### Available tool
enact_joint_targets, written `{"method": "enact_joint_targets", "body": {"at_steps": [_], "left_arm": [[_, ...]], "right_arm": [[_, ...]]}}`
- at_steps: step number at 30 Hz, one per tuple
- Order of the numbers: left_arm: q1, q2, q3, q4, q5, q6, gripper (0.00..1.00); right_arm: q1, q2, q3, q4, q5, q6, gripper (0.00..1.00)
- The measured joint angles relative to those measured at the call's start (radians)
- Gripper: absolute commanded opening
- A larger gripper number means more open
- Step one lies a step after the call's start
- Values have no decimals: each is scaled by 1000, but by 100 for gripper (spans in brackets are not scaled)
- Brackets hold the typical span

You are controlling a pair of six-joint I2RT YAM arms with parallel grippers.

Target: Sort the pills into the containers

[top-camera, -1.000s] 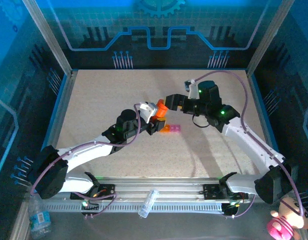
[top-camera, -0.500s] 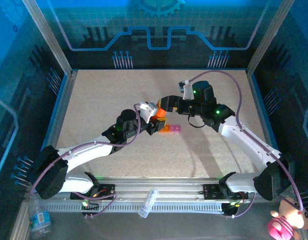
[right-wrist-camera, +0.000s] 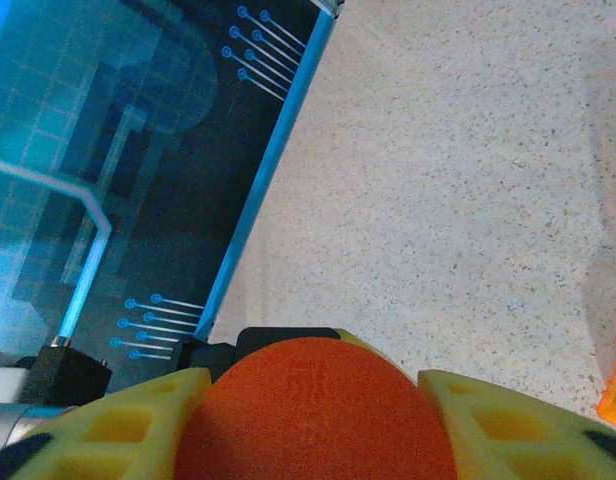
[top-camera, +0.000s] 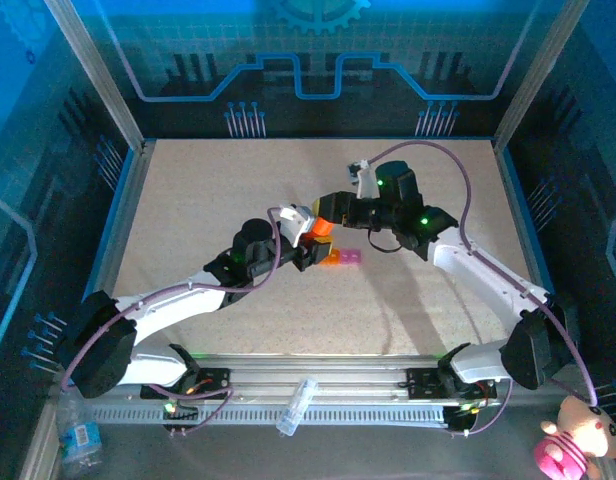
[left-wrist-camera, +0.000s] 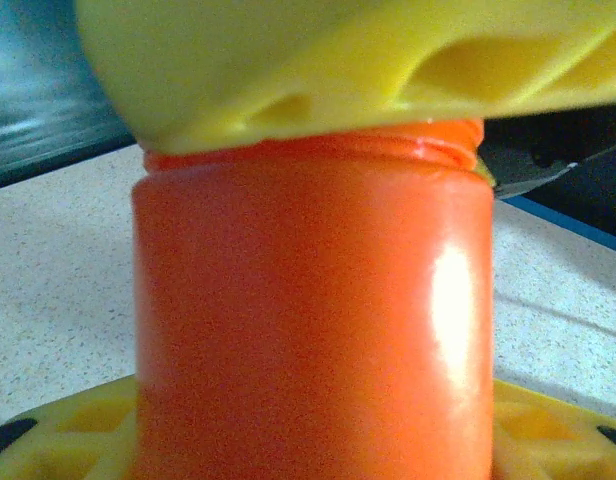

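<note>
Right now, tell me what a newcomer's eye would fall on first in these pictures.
The orange bottle in the middle of the table stands out: the left fingers grip its body, the right fingers clasp its round cap. Beside it lies the small orange-and-pink containers strip. A pink toy sits off the table, at the near right corner.

Two grippers: left gripper (top-camera: 310, 244), right gripper (top-camera: 329, 211). One orange pill bottle (top-camera: 318, 228) between them; one compartment strip (top-camera: 346, 258) just beside them.
</note>
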Motion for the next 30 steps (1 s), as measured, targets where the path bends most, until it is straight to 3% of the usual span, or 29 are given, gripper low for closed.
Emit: {"method": "enact_joint_targets", "body": {"at_steps": [5,11,28,30], "left_arm": [[0,0,-10,2,-5,-13,28],[-1,-1,-25,19,3,-23,43],[12,-7,-55,134,79,-121,46],[12,-8,-57,134,84,-128,41]], "right_arm": [[-2,-1,-25,28,-2,11,33],[-11,-24,-69,60,-9,42,32],[-37,-80,-137,137,-28,124,32],[-38,-84,-145,141,-30,128,32]]}}
